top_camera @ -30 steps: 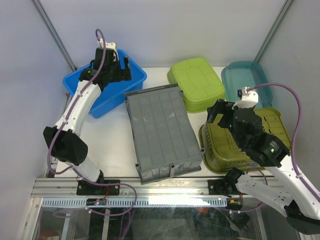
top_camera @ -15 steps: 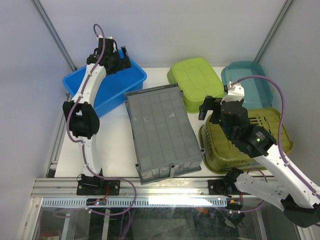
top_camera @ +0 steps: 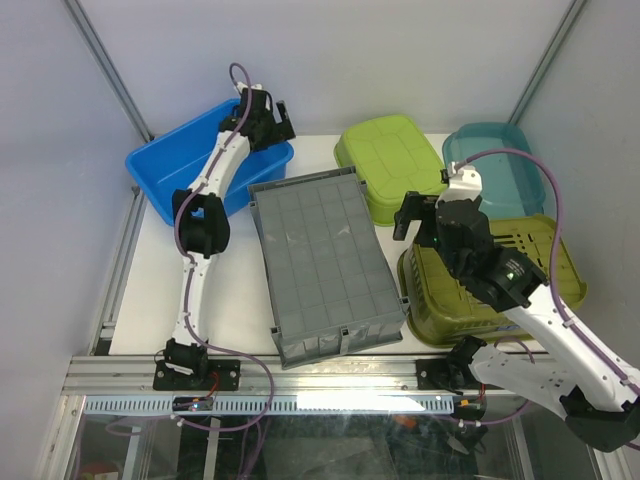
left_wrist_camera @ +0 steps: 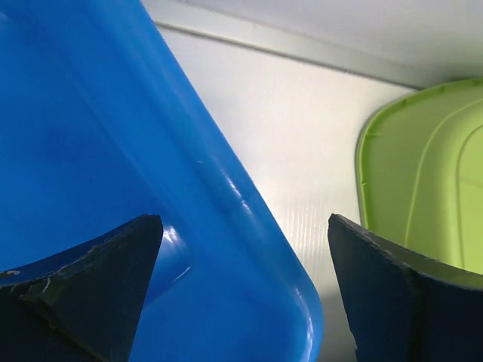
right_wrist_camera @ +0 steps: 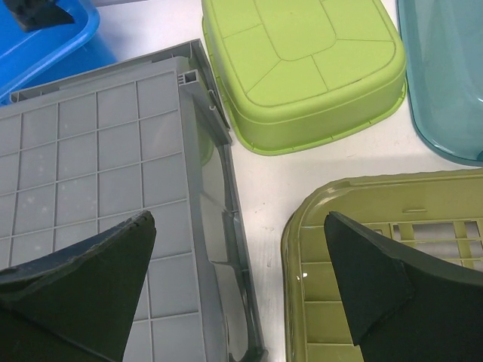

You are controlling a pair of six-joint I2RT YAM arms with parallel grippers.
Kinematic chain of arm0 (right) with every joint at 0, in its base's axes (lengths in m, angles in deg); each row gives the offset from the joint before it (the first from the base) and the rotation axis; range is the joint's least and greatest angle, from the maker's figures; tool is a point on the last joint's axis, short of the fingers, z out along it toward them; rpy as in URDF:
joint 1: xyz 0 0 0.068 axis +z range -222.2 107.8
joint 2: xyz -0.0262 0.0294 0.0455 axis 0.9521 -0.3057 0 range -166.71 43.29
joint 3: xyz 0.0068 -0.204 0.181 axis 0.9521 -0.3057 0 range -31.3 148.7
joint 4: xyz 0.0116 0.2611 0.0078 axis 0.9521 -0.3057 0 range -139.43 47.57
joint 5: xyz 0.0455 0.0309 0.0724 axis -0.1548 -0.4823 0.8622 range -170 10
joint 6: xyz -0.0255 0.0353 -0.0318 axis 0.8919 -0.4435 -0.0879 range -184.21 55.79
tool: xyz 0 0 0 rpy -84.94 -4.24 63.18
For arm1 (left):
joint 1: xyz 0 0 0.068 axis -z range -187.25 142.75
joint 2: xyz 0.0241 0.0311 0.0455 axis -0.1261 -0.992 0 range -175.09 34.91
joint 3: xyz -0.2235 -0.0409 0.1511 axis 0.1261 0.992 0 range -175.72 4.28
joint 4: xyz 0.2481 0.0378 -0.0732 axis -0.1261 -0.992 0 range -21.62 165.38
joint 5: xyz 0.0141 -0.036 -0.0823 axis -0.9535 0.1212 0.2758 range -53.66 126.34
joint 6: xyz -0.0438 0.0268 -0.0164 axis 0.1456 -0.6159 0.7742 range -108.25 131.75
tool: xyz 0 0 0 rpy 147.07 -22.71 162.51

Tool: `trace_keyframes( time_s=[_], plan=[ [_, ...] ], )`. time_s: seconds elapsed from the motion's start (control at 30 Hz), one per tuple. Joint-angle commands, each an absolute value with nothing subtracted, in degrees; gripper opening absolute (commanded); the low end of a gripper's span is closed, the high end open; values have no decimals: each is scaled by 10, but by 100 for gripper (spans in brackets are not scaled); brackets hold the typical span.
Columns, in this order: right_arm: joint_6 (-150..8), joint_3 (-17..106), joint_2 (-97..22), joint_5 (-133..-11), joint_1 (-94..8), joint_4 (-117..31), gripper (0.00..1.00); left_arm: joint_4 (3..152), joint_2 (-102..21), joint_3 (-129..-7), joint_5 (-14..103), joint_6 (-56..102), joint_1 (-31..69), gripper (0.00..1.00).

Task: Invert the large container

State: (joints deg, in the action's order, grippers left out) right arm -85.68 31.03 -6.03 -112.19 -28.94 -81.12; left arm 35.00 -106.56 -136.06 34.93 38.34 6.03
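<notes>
The large container (top_camera: 322, 262) is a grey rectangular crate lying in the table's middle with its square-grid underside facing up; the right wrist view shows that grid (right_wrist_camera: 90, 173) and its right wall. My left gripper (top_camera: 268, 115) hangs open over the far right corner of the blue tub (top_camera: 185, 170), well apart from the crate; its jaws (left_wrist_camera: 245, 290) straddle the tub's rim with nothing held. My right gripper (top_camera: 420, 218) is open above the gap between the crate and the olive-green basket (top_camera: 490, 290), jaws (right_wrist_camera: 241, 283) empty.
A lime-green bin (top_camera: 392, 165) lies upside down behind the crate. A teal tub (top_camera: 495, 160) stands at the back right. The olive basket (right_wrist_camera: 392, 271) sits bottom up by the right arm. Enclosure walls and posts close in the back and sides.
The left arm has stretched out and swung its gripper right, from over the blue tub's middle to its far right corner. The right gripper moved slightly left, towards the crate.
</notes>
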Motion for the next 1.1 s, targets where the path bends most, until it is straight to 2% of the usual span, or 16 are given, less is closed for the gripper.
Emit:
trace_keyframes(
  time_s=[0.0,0.17,0.33,0.47,0.67,0.87,1.07],
  plan=[
    [-852,312,-67,-1118,-290,-779,99,381,-1074,-1376,339,364,76,92],
    [-848,308,-77,-1115,-304,-772,99,384,-1060,-1362,328,332,89,67],
    [-845,304,-79,-1109,-309,-766,99,387,-1037,-1347,333,321,92,29],
    [-846,305,-76,-1105,-311,-768,99,386,-1011,-1334,340,314,98,10],
    [-851,302,-59,-1100,-312,-772,99,378,-926,-1291,340,313,123,0],
    [-868,297,-40,-1088,-312,-777,99,369,-824,-1259,351,334,159,0],
    [-887,293,-17,-1075,-312,-789,99,387,-773,-1313,463,370,166,0]
  ],
)
